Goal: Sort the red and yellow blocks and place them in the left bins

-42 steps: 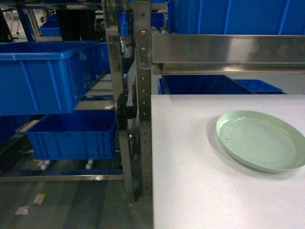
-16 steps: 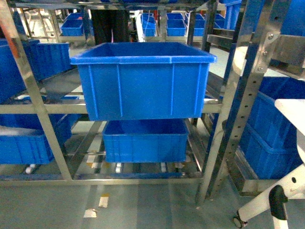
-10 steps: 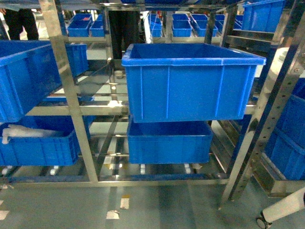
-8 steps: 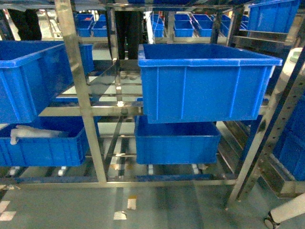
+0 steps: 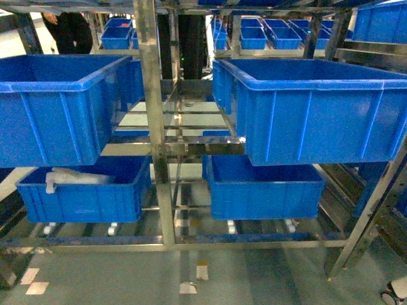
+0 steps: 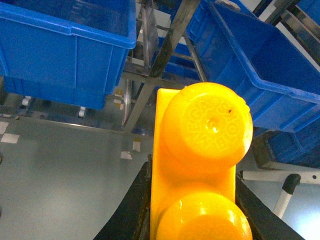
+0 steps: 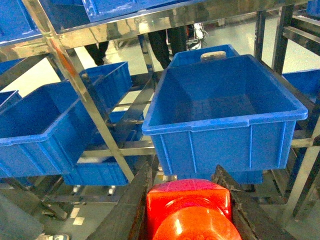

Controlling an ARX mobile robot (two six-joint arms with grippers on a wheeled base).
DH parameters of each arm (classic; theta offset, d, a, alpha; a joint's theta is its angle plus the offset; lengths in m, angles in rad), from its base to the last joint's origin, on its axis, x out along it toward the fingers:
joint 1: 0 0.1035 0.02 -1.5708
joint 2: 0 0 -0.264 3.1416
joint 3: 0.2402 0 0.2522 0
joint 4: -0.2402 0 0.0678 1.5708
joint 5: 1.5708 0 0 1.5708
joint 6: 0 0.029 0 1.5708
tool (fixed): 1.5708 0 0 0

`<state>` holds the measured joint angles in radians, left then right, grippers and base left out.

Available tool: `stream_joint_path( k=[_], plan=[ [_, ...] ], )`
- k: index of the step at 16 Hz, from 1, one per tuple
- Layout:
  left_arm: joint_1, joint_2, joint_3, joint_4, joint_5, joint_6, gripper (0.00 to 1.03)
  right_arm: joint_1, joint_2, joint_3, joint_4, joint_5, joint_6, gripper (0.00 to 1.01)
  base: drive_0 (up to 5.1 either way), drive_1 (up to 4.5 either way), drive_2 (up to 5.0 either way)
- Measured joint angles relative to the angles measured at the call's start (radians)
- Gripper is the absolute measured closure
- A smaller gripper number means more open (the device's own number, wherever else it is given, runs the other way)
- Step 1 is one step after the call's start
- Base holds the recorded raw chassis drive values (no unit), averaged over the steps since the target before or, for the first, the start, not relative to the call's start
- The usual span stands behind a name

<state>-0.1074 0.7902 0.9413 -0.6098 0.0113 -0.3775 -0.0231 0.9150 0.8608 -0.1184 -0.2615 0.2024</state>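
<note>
Left gripper (image 6: 192, 200): clamped on the yellow block (image 6: 200, 165), dark fingers (image 6: 135, 210) pressed against both its sides, studs facing the camera. The block is held in the air in front of the steel rack (image 5: 152, 127), above the floor.

Right gripper (image 7: 187, 200): clamped likewise on the red block (image 7: 189, 209), held just before and below the right blue bin (image 7: 225, 107) on the rack's upper shelf. The left blue bin (image 5: 54, 105) sits left of the rack post.

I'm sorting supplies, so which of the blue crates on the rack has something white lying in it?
The lower left crate, under the big upper left one; white material lies inside.
</note>
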Motion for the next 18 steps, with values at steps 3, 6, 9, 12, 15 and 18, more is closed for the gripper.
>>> stream_joint_path(
  k=[3, 6, 9, 12, 15, 18],
  plan=[
    [0.0, -0.008, 0.001, 0.0, 0.0, -0.001, 0.77, 0.0, -0.005, 0.0, -0.001, 0.0, 0.0, 0.72, 0.0, 4.2, -4.2],
    [0.001, 0.001, 0.001, -0.001, -0.001, -0.001, 0.77, 0.0, -0.001, 0.0, 0.001, 0.0, 0.0, 0.72, 0.0, 4.2, -4.2],
    [0.0, -0.002, 0.001, -0.001, 0.0, -0.001, 0.77, -0.004, -0.001, 0.0, 0.0, 0.0, 0.0, 0.72, -0.1, 4.14, -4.4],
    [0.001, 0.002, 0.001, -0.001, -0.001, -0.001, 0.77, -0.003, 0.0, 0.0, 0.002, -0.001, 0.0, 0.72, 0.0, 4.28, -4.3],
    [0.003, 0.0, 0.001, -0.003, -0.001, -0.001, 0.77, -0.003, 0.0, 0.0, -0.001, 0.0, 0.0, 0.72, 0.0, 4.35, -4.3],
    [0.004, -0.001, 0.001, -0.001, -0.001, -0.001, 0.77, -0.003, 0.0, 0.0, 0.002, 0.0, 0.0, 0.72, 0.2, 3.89, -3.5]
  ],
)
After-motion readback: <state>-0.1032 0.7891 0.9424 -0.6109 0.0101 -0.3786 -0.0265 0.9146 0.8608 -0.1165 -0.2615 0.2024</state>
